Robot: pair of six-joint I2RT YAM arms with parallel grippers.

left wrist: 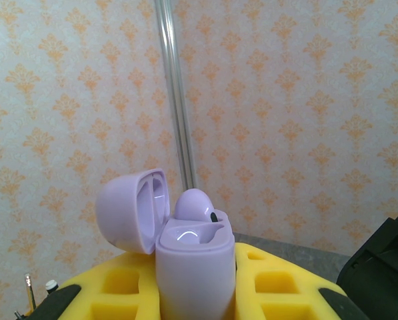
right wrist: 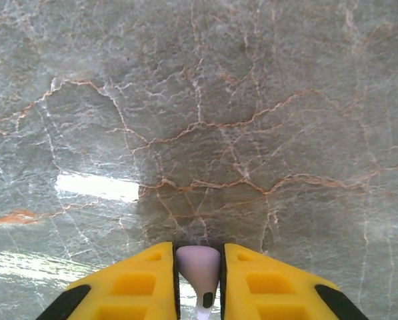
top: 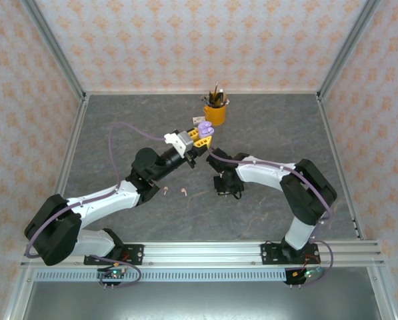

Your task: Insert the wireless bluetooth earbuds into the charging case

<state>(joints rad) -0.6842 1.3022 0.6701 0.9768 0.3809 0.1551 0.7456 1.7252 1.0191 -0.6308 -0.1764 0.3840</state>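
Top camera looks down; left wrist faces wall, right wrist tabletop.

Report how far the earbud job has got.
Done: the open lilac case, held by the left gripper, has one lilac earbud in it. In hand: the right gripper grips the second lilac earbud. Left: seating it, and the pink earbuds lying on the table.

The left arm and right arm had white shells between black joints; thin lilac cables looped alongside; gripper fingers were yellow moulded blocks, black-cornered.
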